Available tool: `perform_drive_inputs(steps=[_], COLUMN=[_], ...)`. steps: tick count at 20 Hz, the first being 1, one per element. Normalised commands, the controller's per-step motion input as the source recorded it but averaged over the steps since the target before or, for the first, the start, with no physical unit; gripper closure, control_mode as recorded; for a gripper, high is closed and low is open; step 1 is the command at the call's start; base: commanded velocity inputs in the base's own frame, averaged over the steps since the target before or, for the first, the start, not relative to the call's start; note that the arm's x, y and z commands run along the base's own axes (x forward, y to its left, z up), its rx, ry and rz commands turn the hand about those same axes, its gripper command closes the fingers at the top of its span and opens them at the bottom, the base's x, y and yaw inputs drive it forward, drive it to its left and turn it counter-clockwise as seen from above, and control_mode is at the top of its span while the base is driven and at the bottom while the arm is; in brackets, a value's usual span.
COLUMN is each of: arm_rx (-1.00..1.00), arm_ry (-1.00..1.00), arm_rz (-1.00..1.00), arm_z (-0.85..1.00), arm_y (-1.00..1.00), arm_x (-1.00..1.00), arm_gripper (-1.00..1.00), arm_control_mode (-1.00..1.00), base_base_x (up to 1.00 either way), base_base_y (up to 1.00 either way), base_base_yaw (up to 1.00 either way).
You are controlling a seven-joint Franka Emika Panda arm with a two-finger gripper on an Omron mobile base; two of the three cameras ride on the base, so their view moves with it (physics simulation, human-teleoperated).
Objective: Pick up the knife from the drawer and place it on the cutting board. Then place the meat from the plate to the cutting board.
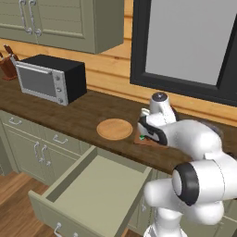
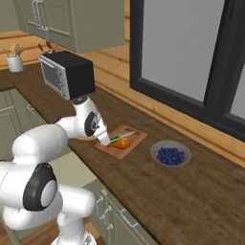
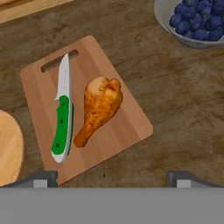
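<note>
golden-brown and orange-tinted, the meat (image 3: 98,108) lay flat on the cutting board (image 3: 127,127) just beside the knife (image 3: 62,120), while the gripper (image 3: 113,177) hung above them with jaws spread wide and nothing held. it looked light, firm and likely a little slick, best pinched across its thick upper end rather than the thin bone end.

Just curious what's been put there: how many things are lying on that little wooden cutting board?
2. The green-handled knife lies along one side of the cutting board, blade toward the handle slot. The chicken drumstick lies beside it near the middle, apart from it. Nothing else seems hidden.
</note>
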Motion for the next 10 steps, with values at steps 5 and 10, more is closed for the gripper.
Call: perform_drive_inputs(steps=[5,10], arm_rx=[-0.04,-0.1], arm_ry=[-0.19,-0.11], arm_rz=[0.0,0.0], arm_z=[0.78,0.68], arm_y=[0.47,0.58], arm_x=[-0.53,-0.4], arm_gripper=[-1.0,-1.0], arm_control_mode=[-1.0,-1.0], base_base_x=[0.0,0.0], base_base_y=[0.0,0.0], base_base_yaw=[0.0,0.0])
